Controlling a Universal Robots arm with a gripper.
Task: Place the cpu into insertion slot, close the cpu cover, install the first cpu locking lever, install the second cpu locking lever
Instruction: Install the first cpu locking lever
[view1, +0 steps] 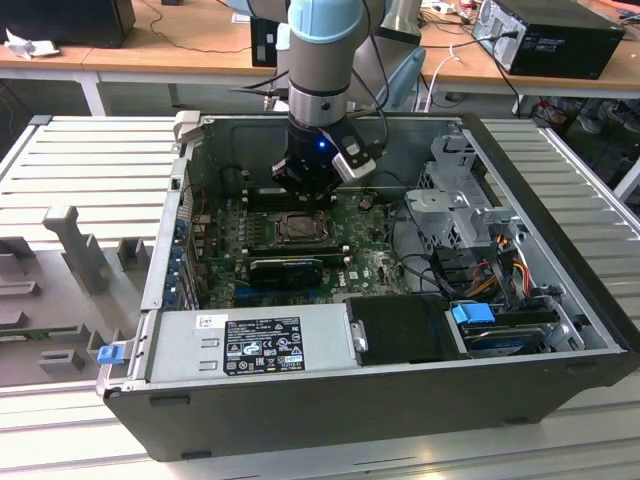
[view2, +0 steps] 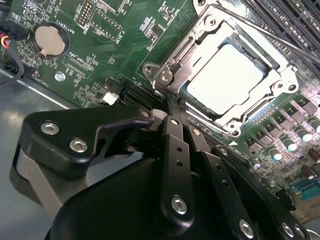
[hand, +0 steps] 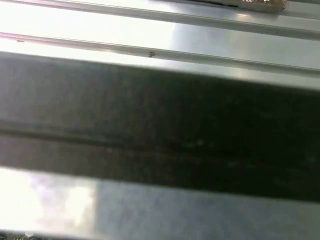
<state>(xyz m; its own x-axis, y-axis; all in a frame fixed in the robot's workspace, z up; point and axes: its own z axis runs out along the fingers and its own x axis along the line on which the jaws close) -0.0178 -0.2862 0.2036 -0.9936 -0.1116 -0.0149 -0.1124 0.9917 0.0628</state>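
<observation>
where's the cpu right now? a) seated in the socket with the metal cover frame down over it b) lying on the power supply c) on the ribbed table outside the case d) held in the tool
a: in the second wrist view the cpu shows its pale face through the window of the cpu cover, which lies flat over the insertion slot.

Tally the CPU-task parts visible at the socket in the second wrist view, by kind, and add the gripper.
cpu, seated in the socket: 1
cpu cover, closed down around the chip: 1
insertion slot: 1
locking lever, thin rod running along the frame: 1 clearly visible
gripper, beside the socket: 1
Total: 5
</observation>
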